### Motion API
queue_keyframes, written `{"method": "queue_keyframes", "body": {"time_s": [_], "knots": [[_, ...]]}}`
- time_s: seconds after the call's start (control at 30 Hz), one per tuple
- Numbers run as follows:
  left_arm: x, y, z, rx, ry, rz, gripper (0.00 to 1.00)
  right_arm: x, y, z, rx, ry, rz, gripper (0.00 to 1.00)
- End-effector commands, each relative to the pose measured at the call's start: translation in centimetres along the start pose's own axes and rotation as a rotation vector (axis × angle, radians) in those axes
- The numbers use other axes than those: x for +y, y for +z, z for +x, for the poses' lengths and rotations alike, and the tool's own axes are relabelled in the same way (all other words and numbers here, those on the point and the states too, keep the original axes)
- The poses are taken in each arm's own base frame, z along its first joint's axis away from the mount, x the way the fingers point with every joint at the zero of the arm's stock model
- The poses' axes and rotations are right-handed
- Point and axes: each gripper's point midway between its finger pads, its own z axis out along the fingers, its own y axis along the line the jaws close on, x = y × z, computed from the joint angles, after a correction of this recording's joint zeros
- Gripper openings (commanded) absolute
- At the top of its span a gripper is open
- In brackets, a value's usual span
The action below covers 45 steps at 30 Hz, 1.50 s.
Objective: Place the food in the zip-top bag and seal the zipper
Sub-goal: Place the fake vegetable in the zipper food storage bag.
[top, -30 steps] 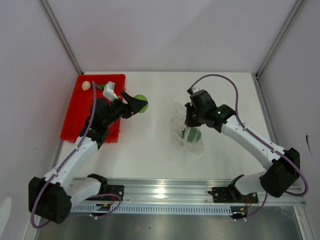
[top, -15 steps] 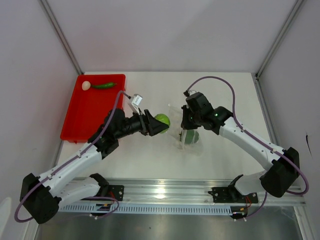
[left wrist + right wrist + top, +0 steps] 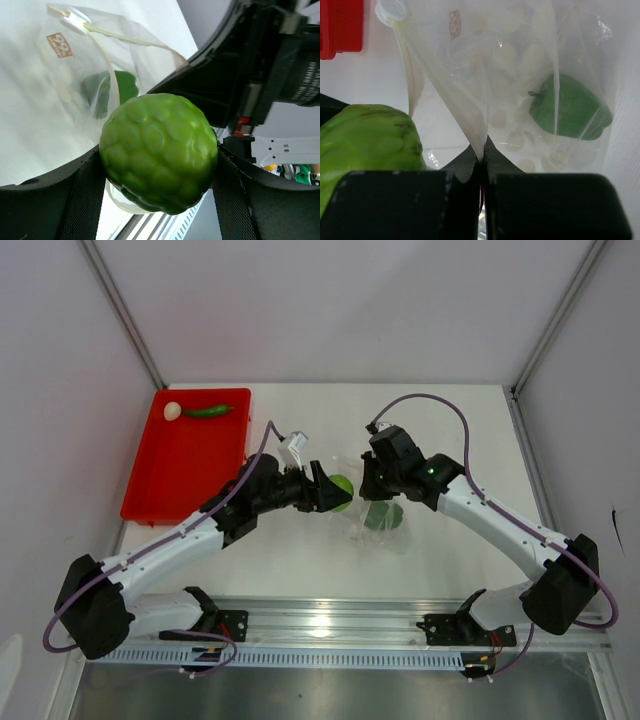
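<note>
The left gripper (image 3: 326, 490) has its jaws spread wide around the lime-green ball (image 3: 159, 150), one pad on each flank, so the ball is clamped between them. Just ahead of those jaws is the mouth of the zip-top bag (image 3: 520, 60), with the zipper (image 3: 120, 36) showing as a pale strip along the raised edge. The right gripper (image 3: 481, 165) has its jaws pressed together on a fold of the bag's upper film, pinching it up off the table (image 3: 300, 560).

The step in hand appears to be feeding the ball through that mouth. It likely goes best if the right jaws hold the film high and taut while the left jaws push the ball past the strip before letting go. A ball released short of the strip could roll back out, and a broad ball may snag the lip.

Beyond the right jaws, one dark green pepper piece (image 3: 570, 107) lies inside the bag. Well behind the left jaws, the red tray (image 3: 180, 470) holds a small white ball (image 3: 172, 411) and a green pepper (image 3: 210, 411) at its far rim.
</note>
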Motion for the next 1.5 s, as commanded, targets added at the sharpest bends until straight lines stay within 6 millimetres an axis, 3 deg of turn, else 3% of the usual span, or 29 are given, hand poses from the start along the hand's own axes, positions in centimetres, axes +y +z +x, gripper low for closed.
{"method": "queue_keyframes", "body": {"time_s": [0.0, 0.13, 0.37, 0.47, 0.57, 0.7, 0.73, 0.87, 1.0, 1.2, 1.37, 1.47], "knots": [[-0.6, 0.4, -1.3, -0.032, -0.008, -0.017, 0.03, 1.3, -1.7, -1.7, -0.063, 0.017, -0.043, 0.00], [1.1, 1.0, -0.5, 0.023, -0.036, -0.116, 0.04, 1.6, -2.4, -2.1, -0.073, 0.015, -0.052, 0.00], [2.3, 1.2, -1.0, 0.043, 0.023, -0.259, 0.12, 1.9, -3.0, -2.5, -0.086, 0.018, -0.066, 0.00], [2.3, 1.6, -0.7, 0.061, 0.036, -0.253, 0.21, 2.1, -3.2, -2.7, -0.089, 0.018, -0.071, 0.00], [2.0, 1.8, -0.2, 0.079, 0.042, -0.226, 0.34, 2.1, -3.3, -2.9, -0.092, 0.013, -0.069, 0.00], [2.0, 1.5, 0.0, 0.079, 0.074, -0.242, 0.61, 2.0, -3.4, -2.9, -0.094, 0.010, -0.063, 0.00], [2.0, 1.4, -0.2, 0.070, 0.081, -0.243, 0.99, 2.0, -3.5, -3.0, -0.098, 0.012, -0.062, 0.00], [1.6, 0.2, -1.0, 0.008, 0.119, -0.227, 1.00, 1.7, -3.5, -2.9, -0.099, 0.010, -0.048, 0.00], [0.0, -2.0, -2.6, -0.099, 0.171, -0.175, 1.00, 1.4, -3.6, -2.9, -0.102, 0.009, -0.041, 0.00], [-0.3, -4.0, -4.4, -0.190, 0.215, -0.202, 0.99, 1.2, -3.6, -2.6, -0.099, 0.009, -0.038, 0.00], [1.3, -4.9, -4.7, -0.198, 0.175, -0.313, 1.00, 1.0, -3.9, -2.4, -0.098, 0.011, -0.033, 0.00], [4.1, -6.1, -5.5, -0.255, 0.145, -0.472, 0.99, 0.6, -4.3, -2.4, -0.105, 0.005, -0.018, 0.00]]}}
